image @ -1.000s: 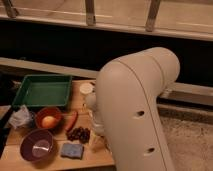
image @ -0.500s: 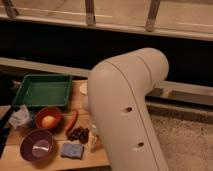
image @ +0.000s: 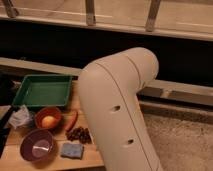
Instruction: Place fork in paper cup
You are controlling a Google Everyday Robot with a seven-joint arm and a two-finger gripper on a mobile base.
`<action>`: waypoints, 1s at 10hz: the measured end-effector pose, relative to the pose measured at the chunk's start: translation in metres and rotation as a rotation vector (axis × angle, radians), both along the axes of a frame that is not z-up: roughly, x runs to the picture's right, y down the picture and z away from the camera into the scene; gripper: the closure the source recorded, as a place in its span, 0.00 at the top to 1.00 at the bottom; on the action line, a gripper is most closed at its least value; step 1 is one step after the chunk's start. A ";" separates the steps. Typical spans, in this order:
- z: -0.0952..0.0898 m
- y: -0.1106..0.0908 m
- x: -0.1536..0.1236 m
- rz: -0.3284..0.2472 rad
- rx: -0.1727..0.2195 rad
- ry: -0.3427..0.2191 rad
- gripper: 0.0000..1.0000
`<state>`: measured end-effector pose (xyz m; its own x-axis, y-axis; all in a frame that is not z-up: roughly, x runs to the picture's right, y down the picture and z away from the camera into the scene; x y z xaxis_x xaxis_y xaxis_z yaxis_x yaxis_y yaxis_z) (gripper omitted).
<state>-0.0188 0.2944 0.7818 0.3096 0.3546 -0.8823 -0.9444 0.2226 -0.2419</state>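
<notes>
The big white arm link [image: 120, 110] fills the middle of the camera view and covers the right part of the wooden table [image: 12, 156]. The gripper is not in view. The fork and the paper cup do not show; the arm hides the part of the table behind it.
On the table stand a green tray [image: 42, 91], a red-orange bowl [image: 42, 114] holding a yellow-orange round item, and a purple bowl [image: 38, 146]. There are also a red pepper-like item [image: 72, 120], a dark grape cluster [image: 79, 134], a blue sponge [image: 71, 150] and a crumpled pale bag [image: 21, 118]. A dark wall and railing lie behind.
The white arm link has swung left across the view. It now covers the small white cup that showed beside the green tray, and more of the table.
</notes>
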 end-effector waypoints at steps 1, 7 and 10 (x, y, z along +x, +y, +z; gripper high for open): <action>0.000 -0.003 0.001 -0.002 0.004 -0.002 0.11; 0.001 -0.001 0.006 0.027 -0.002 -0.006 0.03; 0.000 -0.002 0.006 0.026 0.003 -0.009 0.03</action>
<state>-0.0128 0.2922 0.7821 0.3082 0.3652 -0.8785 -0.9477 0.1986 -0.2499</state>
